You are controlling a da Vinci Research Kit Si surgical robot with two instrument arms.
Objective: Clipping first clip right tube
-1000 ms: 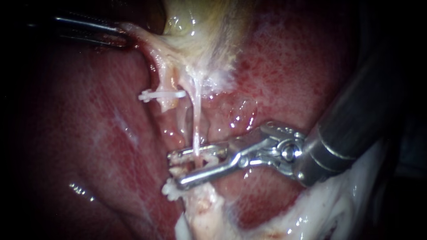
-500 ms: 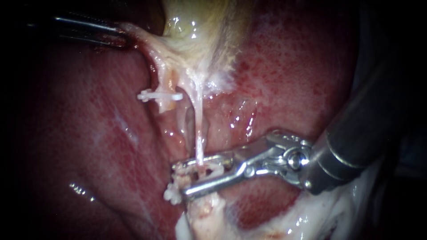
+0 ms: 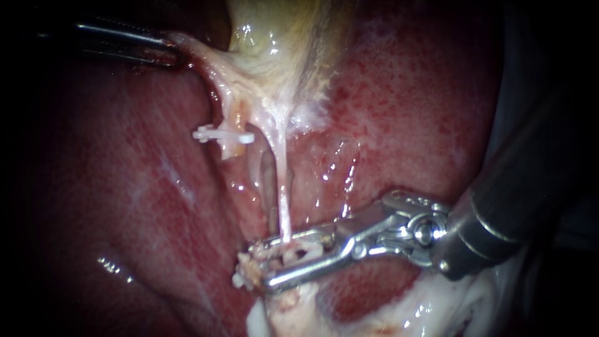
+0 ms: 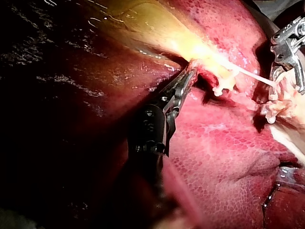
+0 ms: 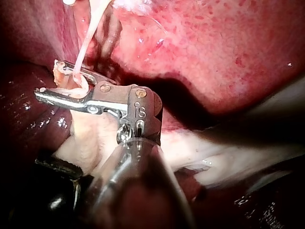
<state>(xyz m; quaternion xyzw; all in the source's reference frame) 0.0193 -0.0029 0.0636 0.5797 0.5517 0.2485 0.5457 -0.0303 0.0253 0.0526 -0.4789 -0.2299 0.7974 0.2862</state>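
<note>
The step in hand is the closing of the first clip on the right tube, and by my judgement it is near its end. In the endoscope view the right instrument [image 3: 257, 270], a dark shaft with a silver hinged end effector, is coming in from 2 to 3 o'clock, and its tip is lying at about 7 o'clock. Its jaws are standing partly open, with a clear gap, and they are holding a small white plastic clip [image 3: 293, 254] from both sides. The thin pale right tube [image 3: 282, 181] is running down tight from 12 o'clock and is entering this clip between the jaws. Whether the clip is latched I cannot tell. At 10 o'clock the left instrument [image 3: 170, 51], slim and dark, is gripping with closed jaws a pale tissue band [image 3: 206, 56] under the glossy yellowish gallbladder [image 3: 274, 31], and this pull seems to be making the tube taut. A second white clip [image 3: 224, 134] is sitting across the short left tube stump [image 3: 232, 146], well apart from the jaws, over the mottled red liver [image 3: 125, 187]. The next move is probably calling for a full squeeze until the clip locks across the whole tube. After that would come a gentle opening and a straight withdrawal towards 2 to 3 o'clock, without dragging on the thin tube, which may tear easily.
</note>
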